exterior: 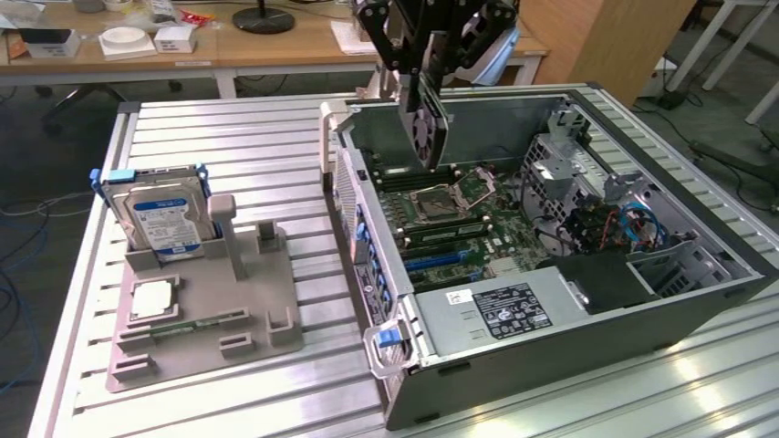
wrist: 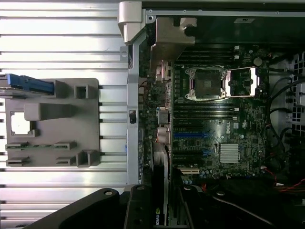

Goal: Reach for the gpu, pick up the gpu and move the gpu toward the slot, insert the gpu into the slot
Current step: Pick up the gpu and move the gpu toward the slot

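My end effector [exterior: 418,73] is clamped on the top edge of the gpu [exterior: 426,128]. The card hangs upright over the open case [exterior: 548,351], above the motherboard [exterior: 493,224] and apart from the blue slot [exterior: 429,262]. I judge it light, stiff and fragile: grip the edges, not the fan.

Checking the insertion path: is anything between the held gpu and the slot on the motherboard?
Nothing visible. The gripper holds the gpu upright above the open case. The blue slot lies uncovered on the board below, and the cables sit off toward the exterior view's right.
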Available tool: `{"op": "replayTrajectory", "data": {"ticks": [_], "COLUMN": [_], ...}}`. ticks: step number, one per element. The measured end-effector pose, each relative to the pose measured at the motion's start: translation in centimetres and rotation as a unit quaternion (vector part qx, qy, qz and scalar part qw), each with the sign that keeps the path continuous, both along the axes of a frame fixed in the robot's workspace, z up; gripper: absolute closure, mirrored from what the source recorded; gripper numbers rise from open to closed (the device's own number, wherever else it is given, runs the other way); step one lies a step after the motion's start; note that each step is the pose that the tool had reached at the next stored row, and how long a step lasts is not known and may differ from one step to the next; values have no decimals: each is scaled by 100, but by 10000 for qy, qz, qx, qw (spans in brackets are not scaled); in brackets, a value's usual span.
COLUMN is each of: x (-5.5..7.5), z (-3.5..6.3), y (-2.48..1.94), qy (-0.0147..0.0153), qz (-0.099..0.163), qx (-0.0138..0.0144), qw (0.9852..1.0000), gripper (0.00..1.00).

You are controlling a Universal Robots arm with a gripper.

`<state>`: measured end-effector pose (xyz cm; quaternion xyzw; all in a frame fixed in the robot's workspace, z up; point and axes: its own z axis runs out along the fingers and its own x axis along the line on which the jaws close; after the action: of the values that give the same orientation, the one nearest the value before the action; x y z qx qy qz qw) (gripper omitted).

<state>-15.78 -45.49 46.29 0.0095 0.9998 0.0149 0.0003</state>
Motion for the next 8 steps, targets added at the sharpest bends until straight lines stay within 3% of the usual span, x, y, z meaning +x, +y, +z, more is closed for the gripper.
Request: {"op": "replayTrajectory", "data": {"ticks": [8], "x": [98], "z": [0], "y": [0], "qy": [0], "qz": [0], "qx": [0], "qw": [10000], "gripper": [74]}}
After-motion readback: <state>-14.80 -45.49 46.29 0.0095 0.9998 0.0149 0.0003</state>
